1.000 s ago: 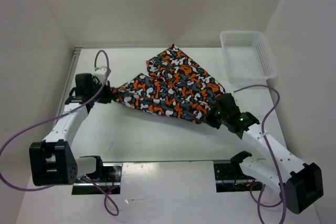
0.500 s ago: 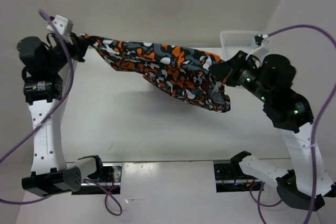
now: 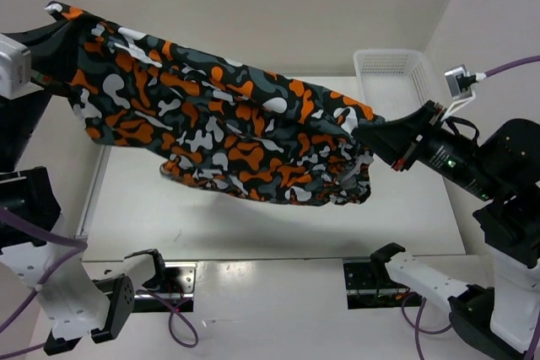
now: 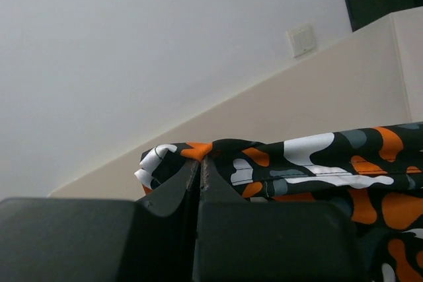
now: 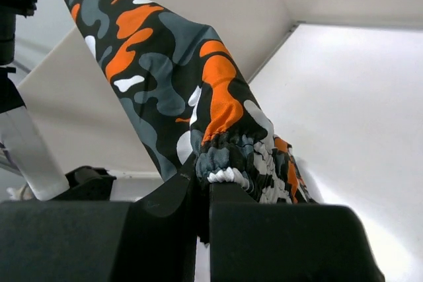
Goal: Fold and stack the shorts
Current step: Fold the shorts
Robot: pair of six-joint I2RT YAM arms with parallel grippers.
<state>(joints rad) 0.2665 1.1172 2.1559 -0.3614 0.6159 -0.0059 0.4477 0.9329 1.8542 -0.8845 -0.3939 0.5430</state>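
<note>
The shorts (image 3: 228, 120), printed in orange, black, grey and white, hang stretched in the air between both arms, high above the table. My left gripper (image 3: 59, 16) is shut on one corner at the upper left; in the left wrist view the fabric (image 4: 277, 166) is pinched at the closed fingertips (image 4: 200, 162). My right gripper (image 3: 364, 134) is shut on the gathered elastic waistband at the right; in the right wrist view the bunched cloth (image 5: 228, 143) sits in the closed jaws (image 5: 203, 179). The lower edge droops in folds.
A white plastic mesh basket (image 3: 396, 82) stands at the table's back right, just behind the right arm. White walls enclose the table (image 3: 253, 225) on three sides. Purple cables (image 3: 25, 225) loop from both arms.
Both arms have risen and spread further apart, lifting the shorts off the table and pulling them out wide; the left corner went up and left, the right end went up too.
</note>
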